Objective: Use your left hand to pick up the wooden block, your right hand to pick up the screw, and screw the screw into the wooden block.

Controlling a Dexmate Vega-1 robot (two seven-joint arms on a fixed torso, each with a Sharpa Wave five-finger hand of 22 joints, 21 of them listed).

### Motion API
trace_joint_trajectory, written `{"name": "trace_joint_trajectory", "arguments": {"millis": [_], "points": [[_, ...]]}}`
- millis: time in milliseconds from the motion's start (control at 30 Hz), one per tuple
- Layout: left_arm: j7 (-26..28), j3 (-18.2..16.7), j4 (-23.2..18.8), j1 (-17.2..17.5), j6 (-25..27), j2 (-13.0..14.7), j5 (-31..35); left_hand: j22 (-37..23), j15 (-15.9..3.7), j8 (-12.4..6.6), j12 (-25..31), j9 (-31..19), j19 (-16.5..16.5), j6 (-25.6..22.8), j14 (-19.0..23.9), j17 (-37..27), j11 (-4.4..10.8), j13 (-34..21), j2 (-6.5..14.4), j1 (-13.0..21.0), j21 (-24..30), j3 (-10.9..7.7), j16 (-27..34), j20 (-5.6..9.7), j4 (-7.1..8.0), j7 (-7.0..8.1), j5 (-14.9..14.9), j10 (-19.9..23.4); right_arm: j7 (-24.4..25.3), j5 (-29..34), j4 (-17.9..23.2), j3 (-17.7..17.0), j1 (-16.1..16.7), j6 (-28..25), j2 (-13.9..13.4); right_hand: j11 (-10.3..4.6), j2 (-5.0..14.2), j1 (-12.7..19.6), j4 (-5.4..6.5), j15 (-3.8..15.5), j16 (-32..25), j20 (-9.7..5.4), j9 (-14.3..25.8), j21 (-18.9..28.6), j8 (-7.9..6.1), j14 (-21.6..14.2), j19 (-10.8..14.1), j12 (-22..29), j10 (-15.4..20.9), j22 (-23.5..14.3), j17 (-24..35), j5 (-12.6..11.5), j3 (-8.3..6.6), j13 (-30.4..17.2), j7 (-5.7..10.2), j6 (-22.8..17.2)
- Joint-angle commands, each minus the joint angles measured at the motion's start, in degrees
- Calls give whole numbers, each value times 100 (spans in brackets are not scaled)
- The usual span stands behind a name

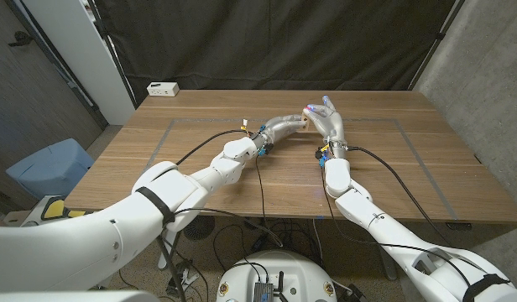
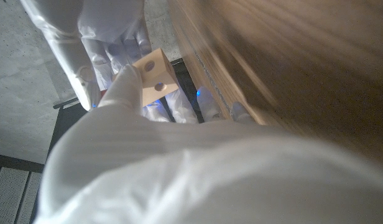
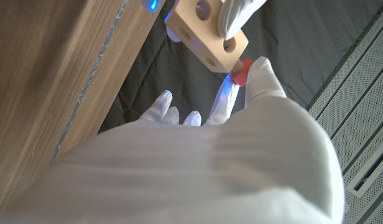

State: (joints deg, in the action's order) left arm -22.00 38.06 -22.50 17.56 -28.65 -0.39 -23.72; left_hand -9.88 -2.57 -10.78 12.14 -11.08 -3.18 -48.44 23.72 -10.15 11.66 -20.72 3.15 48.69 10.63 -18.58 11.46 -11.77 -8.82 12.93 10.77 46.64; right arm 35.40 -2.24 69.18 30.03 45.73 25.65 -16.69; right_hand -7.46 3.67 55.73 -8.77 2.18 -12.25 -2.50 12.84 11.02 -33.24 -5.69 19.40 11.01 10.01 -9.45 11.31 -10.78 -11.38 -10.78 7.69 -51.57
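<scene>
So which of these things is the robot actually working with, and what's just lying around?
In use:
- wooden block, held in the left hand
- red screw, pinched in the right hand against the block

Lying about:
- small white box at the table's far left corner
- blue bin on the floor

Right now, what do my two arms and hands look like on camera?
Both arms are glossy white rounded shells; the left arm wears a black band. Black cables run along each forearm, with small coloured connectors at the wrists. The left hand and right hand wear white gloves, with blue glints at some fingertips.
</scene>
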Motion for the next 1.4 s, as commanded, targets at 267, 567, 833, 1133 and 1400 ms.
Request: {"name": "trace_joint_trajectory", "arguments": {"millis": [267,567,833,1133,1400], "points": [[45,21,97,-83,142,-54,31,-15,-123,-59,16,-15,-21,-117,39,-15,-25,-22,16,-15,37,-8,14,-36,19,-11,44,32,-122,-118,16,9,-38,-111,-37,86,-31,-59,59,-42,23,-65,41,-8,0,70,-48,-19,-26,-34,31,-28,42,-20,98,105],[88,20,125,-105,220,-77,25,-15,-118,-51,18,-15,-21,-90,53,-14,-47,-21,16,-11,37,-11,18,-37,17,-11,45,40,-144,-148,9,9,-52,-133,-46,165,-99,-135,75,-81,29,-30,62,-7,37,84,-57,-16,-50,-34,29,-30,94,-22,82,249],[141,30,153,-142,332,-102,27,-15,-117,-43,21,-15,-25,-53,60,-14,-39,-23,19,-5,38,-14,19,-36,15,-11,45,43,-131,-161,-20,6,-58,-124,-41,183,-195,-235,94,-98,27,-11,41,-5,92,80,-59,-14,-70,-34,30,-26,163,-24,31,373],[201,46,175,-184,479,-123,25,-15,-99,-46,26,-16,-29,-38,60,-15,-40,-25,29,3,39,-18,19,-35,15,-11,48,59,-174,-200,-44,12,-77,-149,-42,245,-274,-352,122,-132,33,3,6,-10,176,106,-85,-27,-146,-36,36,-40,229,-27,22,545],[244,56,188,-217,600,-130,16,-15,-117,-32,25,-15,-32,7,60,-15,-57,-30,28,6,39,-17,19,-35,14,-12,48,51,-263,-266,-160,29,-124,-72,-21,349,-369,-496,154,-151,51,25,-26,-25,292,174,-152,-38,-231,-37,42,-59,307,-31,30,792]]}}
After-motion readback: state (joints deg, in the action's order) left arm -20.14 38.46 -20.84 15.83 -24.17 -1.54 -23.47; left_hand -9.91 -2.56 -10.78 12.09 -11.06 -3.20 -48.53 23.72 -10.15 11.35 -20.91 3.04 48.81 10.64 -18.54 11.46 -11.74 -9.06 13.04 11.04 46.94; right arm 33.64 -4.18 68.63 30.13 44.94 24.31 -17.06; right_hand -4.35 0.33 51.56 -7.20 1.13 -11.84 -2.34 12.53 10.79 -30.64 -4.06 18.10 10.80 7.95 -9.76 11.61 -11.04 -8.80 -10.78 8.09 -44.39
